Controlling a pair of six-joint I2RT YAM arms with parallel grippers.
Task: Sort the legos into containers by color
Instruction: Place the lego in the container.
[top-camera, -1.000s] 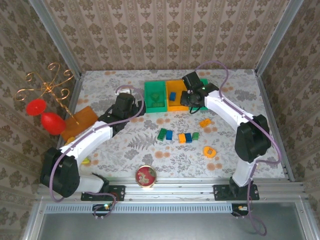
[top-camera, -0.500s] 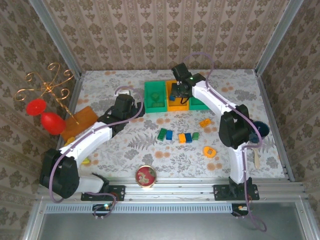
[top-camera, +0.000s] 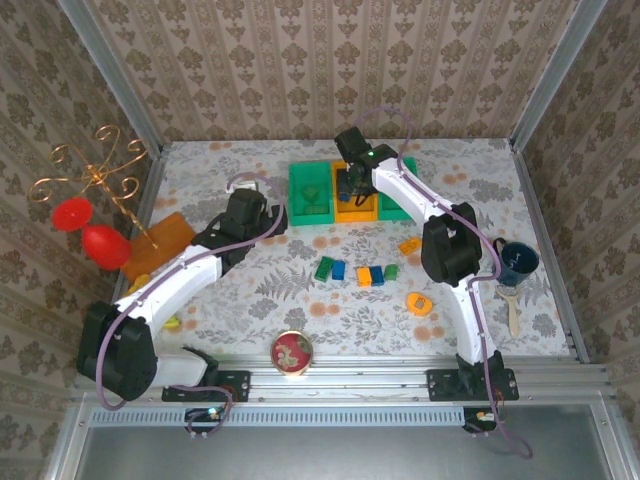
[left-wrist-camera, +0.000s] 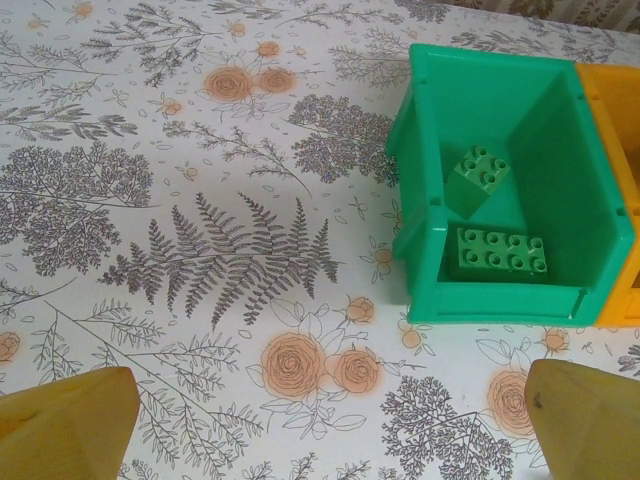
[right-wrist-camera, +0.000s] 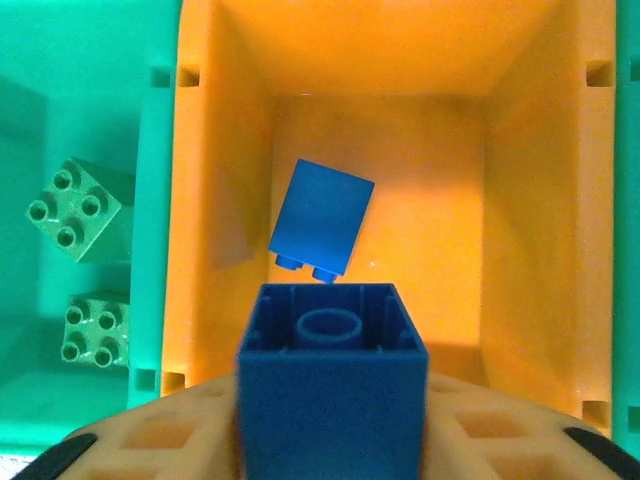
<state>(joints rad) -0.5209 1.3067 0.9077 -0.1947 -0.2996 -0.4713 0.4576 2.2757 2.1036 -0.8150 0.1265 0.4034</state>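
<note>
While the orange bin (right-wrist-camera: 520, 200) evidently serves for blue, R gripper (right-wrist-camera: 330, 435) hangs over it, jaws narrow around a blue brick (right-wrist-camera: 332, 385) above a second blue brick (right-wrist-camera: 322, 215) lying inside, prob. for a drop; L gripper (left-wrist-camera: 330, 420), jaws wide & empty, hovers near the green bin (left-wrist-camera: 420, 190) w/ two green bricks (left-wrist-camera: 500, 250).

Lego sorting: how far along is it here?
Done: two green bricks in the left green bin, one blue brick in the orange bin. In hand: the right gripper holds a second blue brick above it. Left: loose bricks on the table.
</note>
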